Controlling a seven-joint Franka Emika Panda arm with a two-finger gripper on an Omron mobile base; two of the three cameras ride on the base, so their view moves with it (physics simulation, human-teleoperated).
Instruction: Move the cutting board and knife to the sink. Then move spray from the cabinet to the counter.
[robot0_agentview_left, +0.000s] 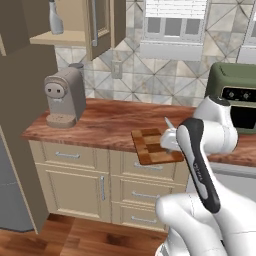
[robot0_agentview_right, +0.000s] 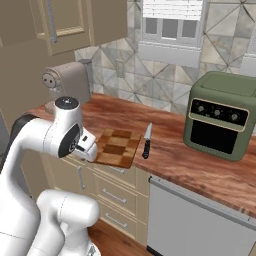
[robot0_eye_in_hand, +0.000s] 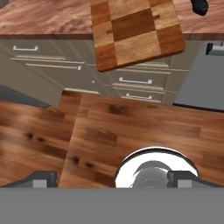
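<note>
One chequered cutting board (robot0_agentview_right: 116, 148) overhangs counter (robot0_agentview_right: 200, 170) edge, light-and-dark brown blocks.

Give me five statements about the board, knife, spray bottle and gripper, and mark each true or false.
1. The cutting board overhangs the counter front edge. True.
2. The knife lies on top of the board. False: it lies on the counter beside it.
3. The spray stands on the cabinet shelf. True.
4. The gripper holds the board. False: it is open and holds nothing.
5. The coffee machine stands right of the green oven. False: left.
</note>
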